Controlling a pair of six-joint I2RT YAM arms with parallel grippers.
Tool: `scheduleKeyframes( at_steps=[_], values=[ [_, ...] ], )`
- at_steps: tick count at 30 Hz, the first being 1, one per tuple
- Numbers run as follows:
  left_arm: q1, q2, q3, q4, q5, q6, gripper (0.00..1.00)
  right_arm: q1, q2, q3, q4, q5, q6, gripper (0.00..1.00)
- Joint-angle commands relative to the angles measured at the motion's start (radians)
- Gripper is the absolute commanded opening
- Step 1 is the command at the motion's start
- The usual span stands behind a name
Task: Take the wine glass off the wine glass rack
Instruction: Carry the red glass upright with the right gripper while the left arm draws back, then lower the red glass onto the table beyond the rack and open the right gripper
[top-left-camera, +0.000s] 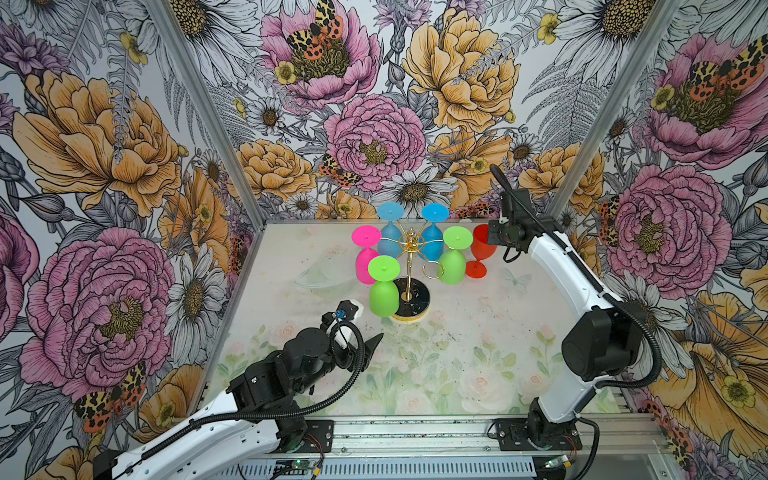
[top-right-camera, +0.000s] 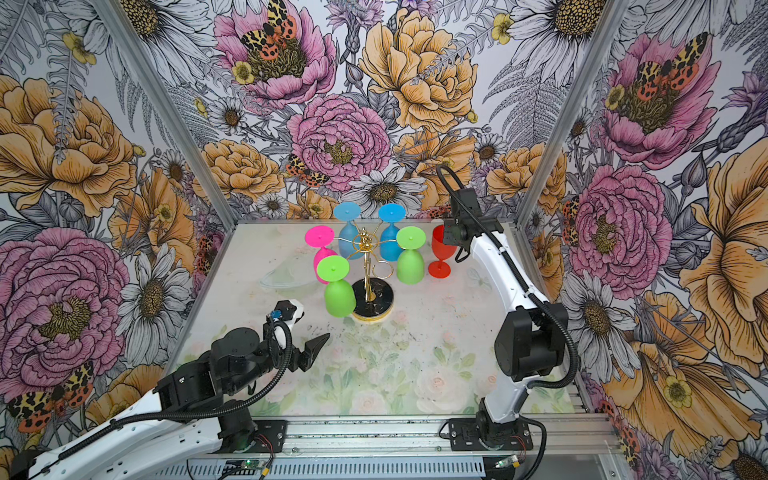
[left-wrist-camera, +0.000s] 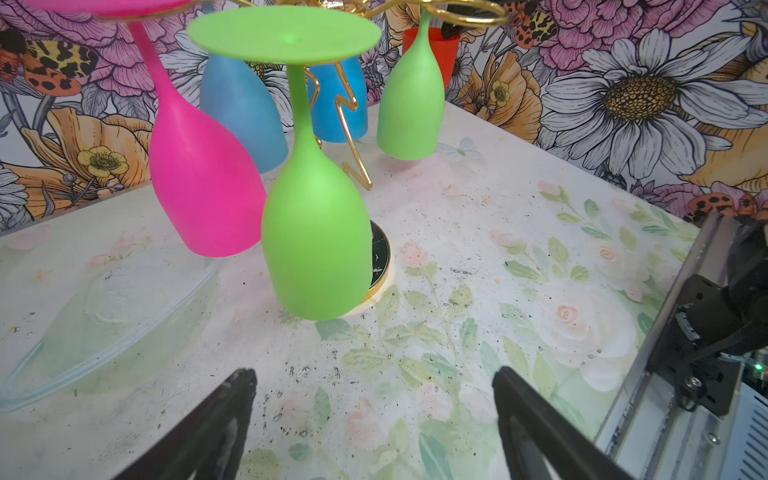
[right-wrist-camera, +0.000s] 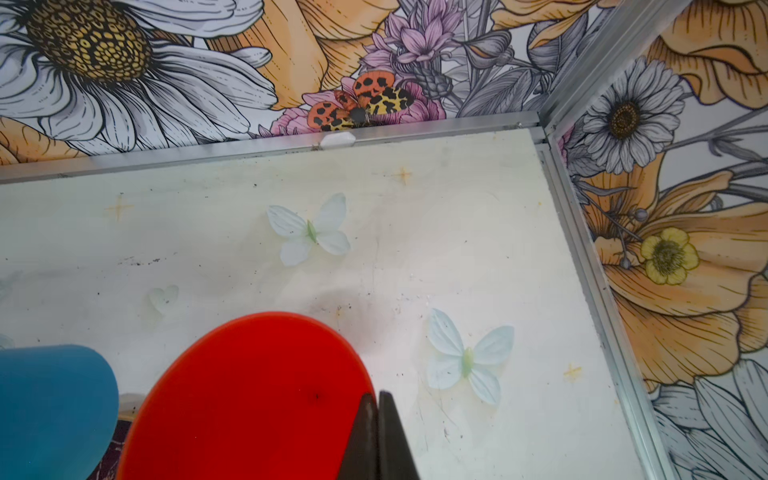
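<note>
Near the green glass (left-wrist-camera: 311, 241), left tool (left-wrist-camera: 374, 374) gapes.

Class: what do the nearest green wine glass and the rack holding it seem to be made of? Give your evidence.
Green wine glass: probably plastic; opaque, matte, evenly coloured, no glassy glints. Wine glass rack: thin metal wire by its look, shiny gold finish. Its round base: black with white veining, like marble or an imitation, gold-rimmed.
</note>
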Motion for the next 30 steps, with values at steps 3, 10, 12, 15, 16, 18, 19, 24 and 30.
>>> scheduleKeyframes(
  at_steps=[3,10,12,15,16,18,19,24,30],
  values=[
    [0.008,-0.031,0.028,-0.045,0.040,-0.027,0.92,-0.003,0.116,0.135,0.022,-0.052,-0.022,0.00],
    [0.008,-0.040,0.026,-0.045,0.091,-0.035,0.93,0.015,0.252,0.273,0.029,-0.072,-0.027,0.00],
    [0.007,-0.040,0.025,-0.044,0.093,-0.039,0.93,0.024,0.281,0.305,0.029,-0.071,-0.029,0.00],
    [0.008,-0.043,0.024,-0.045,0.092,-0.038,0.94,0.035,0.324,0.346,0.029,-0.069,-0.024,0.00],
    [0.008,-0.043,0.024,-0.044,0.090,-0.036,0.94,0.041,0.337,0.355,0.029,-0.066,-0.023,0.00],
    [0.008,-0.044,0.023,-0.045,0.091,-0.038,0.94,0.052,0.358,0.372,0.030,-0.053,-0.024,0.00],
    [0.008,-0.043,0.023,-0.044,0.093,-0.038,0.95,0.058,0.368,0.381,0.031,-0.049,-0.024,0.00],
    [0.008,-0.044,0.023,-0.044,0.100,-0.037,0.95,0.081,0.411,0.419,0.031,-0.043,-0.023,0.00],
    [0.008,-0.046,0.023,-0.046,0.102,-0.036,0.96,0.090,0.443,0.439,0.031,-0.039,-0.020,0.00]
  ],
)
